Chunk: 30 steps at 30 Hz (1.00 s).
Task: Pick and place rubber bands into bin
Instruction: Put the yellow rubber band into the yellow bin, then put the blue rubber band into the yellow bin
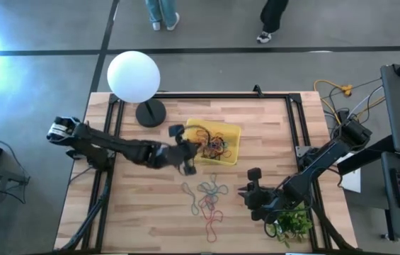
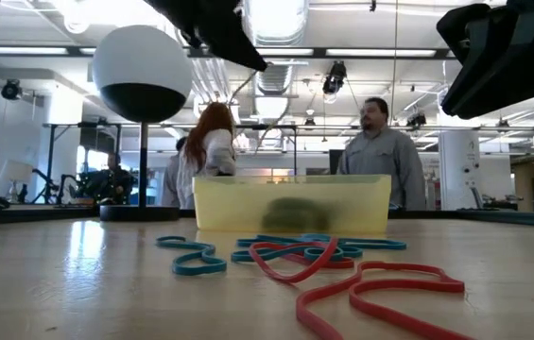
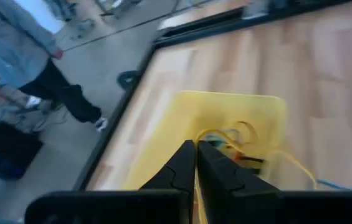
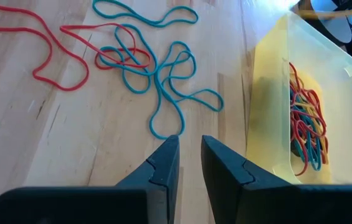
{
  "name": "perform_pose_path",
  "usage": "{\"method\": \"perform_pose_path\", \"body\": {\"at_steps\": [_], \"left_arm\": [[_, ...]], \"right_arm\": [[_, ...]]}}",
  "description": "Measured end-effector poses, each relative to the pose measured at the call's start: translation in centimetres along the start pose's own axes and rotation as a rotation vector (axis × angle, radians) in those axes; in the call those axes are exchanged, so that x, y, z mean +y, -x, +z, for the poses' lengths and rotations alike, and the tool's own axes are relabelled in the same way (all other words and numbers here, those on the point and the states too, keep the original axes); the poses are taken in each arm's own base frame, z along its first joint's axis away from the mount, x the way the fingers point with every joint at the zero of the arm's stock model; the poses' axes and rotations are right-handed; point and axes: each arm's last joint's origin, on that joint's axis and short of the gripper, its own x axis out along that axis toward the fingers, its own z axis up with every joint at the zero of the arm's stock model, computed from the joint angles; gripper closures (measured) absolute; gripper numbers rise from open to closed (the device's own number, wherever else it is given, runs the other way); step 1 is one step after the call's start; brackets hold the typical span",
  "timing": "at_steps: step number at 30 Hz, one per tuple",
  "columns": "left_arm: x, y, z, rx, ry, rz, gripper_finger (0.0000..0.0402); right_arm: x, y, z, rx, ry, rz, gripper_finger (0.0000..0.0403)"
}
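Several loose rubber bands (image 1: 210, 200): red and blue loops lying on the wooden tabletop (image 1: 150, 219), in front of the bin.
Right end effector (image 1: 244, 195): raised beside the loose loops, fingers slightly apart, nothing seen between them.
Plant (image 1: 290, 223): green, at the tabletop's near right corner.
Left end effector (image 1: 194, 151): over the bin's edge, fingers pressed together, a yellow band trailing from them.
Bin (image 1: 229, 132): yellow tray mid-tabletop, holding a tangle of coloured bands.
Lamp (image 1: 134, 76): white globe, far left corner.
People (image 2: 375, 151): standing beyond the tabletop.
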Motion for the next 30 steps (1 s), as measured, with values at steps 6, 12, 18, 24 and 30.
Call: {"method": "perform_pose_path", "body": {"at_steps": [6, 12, 18, 24, 30], "left_arm": [[2.9, -2.0, -0.4, 0.034, 0.046, 0.044, 0.0401], [4.0, -2.9, -1.0, 0.055, 0.062, 0.035, 0.0401], [4.2, -3.1, -1.4, 0.064, 0.096, 0.017, 0.0391], [4.0, -3.6, -1.9, 0.08, 0.095, 0.001, 0.032], [3.8, -3.9, -2.1, 0.089, 0.114, -0.005, 0.0259]], "right_arm": [[0.0, 0.0, 0.0, 0.0, 0.0, 0.0, 0.0346], [0.0, 0.0, 0.0, 0.0, 0.0, 0.0, 0.0346], [0.0, 0.0, 0.0, 0.0, 0.0, 0.0, 0.0346], [0.0, 0.0, 0.0, -0.001, -0.001, 0.0, 0.0346], [0.0, 0.0, 0.0, -0.002, -0.002, 0.001, 0.0346]]}}
